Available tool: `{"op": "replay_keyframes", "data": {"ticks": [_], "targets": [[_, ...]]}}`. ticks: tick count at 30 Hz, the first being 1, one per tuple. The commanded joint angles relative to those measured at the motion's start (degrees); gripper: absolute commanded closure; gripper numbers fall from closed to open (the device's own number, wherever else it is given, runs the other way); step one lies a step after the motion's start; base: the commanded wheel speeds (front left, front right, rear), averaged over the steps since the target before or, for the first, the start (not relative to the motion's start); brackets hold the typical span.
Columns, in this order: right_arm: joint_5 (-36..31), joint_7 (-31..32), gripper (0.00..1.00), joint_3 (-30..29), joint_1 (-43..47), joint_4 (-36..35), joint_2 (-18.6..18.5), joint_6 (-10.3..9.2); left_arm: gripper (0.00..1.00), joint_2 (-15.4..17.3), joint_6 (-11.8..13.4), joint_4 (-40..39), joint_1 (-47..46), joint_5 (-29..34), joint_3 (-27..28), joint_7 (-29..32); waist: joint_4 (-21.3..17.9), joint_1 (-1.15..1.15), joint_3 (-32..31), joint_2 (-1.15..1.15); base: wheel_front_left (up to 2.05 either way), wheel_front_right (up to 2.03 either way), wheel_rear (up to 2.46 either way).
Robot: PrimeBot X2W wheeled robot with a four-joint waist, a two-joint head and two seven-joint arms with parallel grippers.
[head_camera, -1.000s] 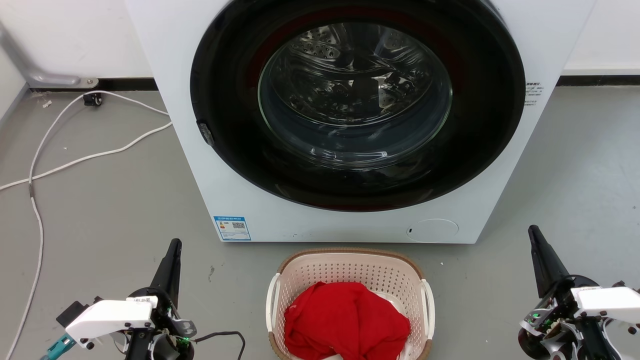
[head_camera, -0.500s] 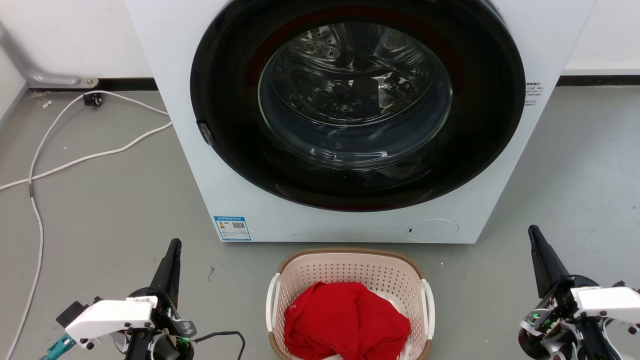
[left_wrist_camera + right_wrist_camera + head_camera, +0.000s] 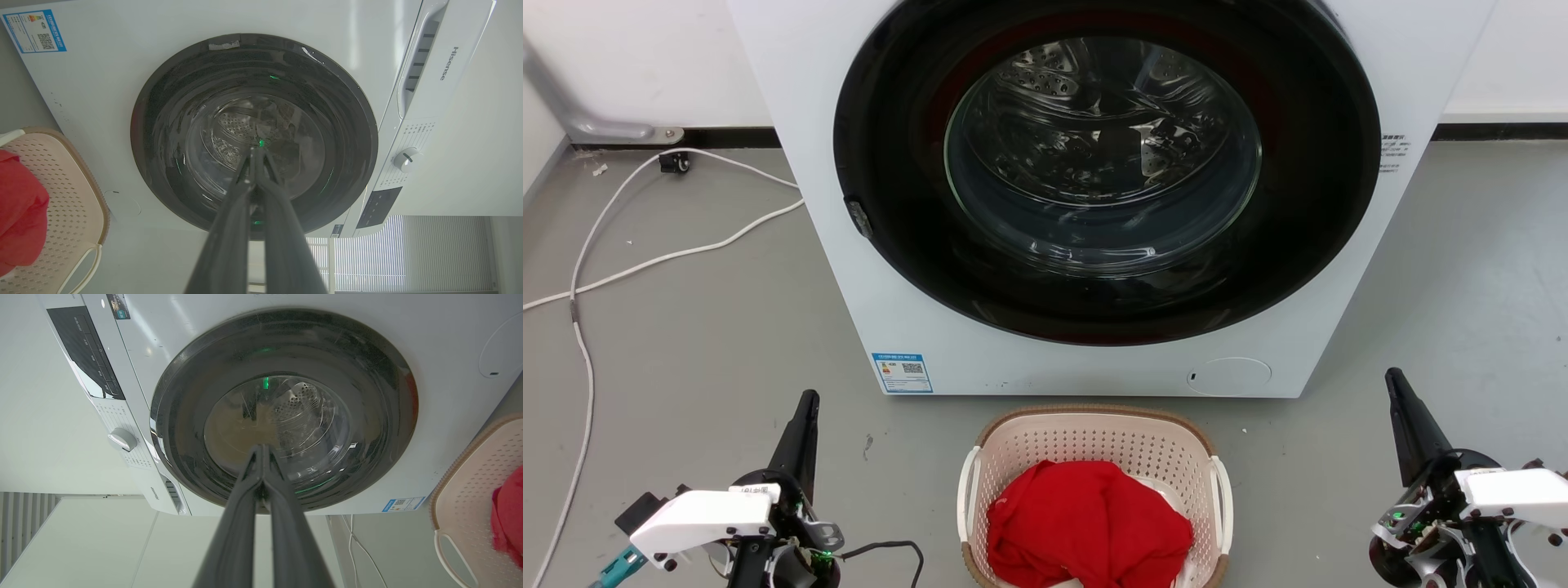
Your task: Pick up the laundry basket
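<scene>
The laundry basket (image 3: 1094,441), cream-pink with a brown rim and white side handles, stands on the floor just before the washing machine, holding a red cloth (image 3: 1086,523). Part of the basket (image 3: 69,192) lies at the left edge of the left wrist view, and the basket (image 3: 470,490) sits at the right edge of the right wrist view. My left gripper (image 3: 807,400) is shut and empty, well left of the basket. My right gripper (image 3: 1393,377) is shut and empty, well right of it. Fingertips meet in both wrist views: left gripper (image 3: 255,150), right gripper (image 3: 261,447).
A white front-loading washing machine (image 3: 907,327) with its round dark glass door (image 3: 1103,163) fills the space behind the basket. White cables (image 3: 645,261) trail across the grey floor at the left. Bare floor lies on both sides of the basket.
</scene>
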Motion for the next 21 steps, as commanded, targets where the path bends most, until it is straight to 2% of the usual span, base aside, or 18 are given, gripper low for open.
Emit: {"op": "replay_keyframes", "data": {"ticks": [1, 21], "targets": [[-0.1, 0.2, 1.0, -0.1, -0.6, 0.1, 0.2, 0.16, 1.0, 0.0, 0.0, 0.1, -0.6, 0.4, 0.2, 0.3, 0.0, 0.0, 0.0, 0.0, 0.0, 0.0, 0.0], [-0.1, 0.2, 1.0, -0.1, -0.6, 0.1, 0.2, 0.16, 1.0, -0.1, 0.0, 0.1, -0.6, 0.4, 0.3, 0.4, 0.0, 0.0, 0.0, 0.0, 0.0, 0.0, 0.0]]}}
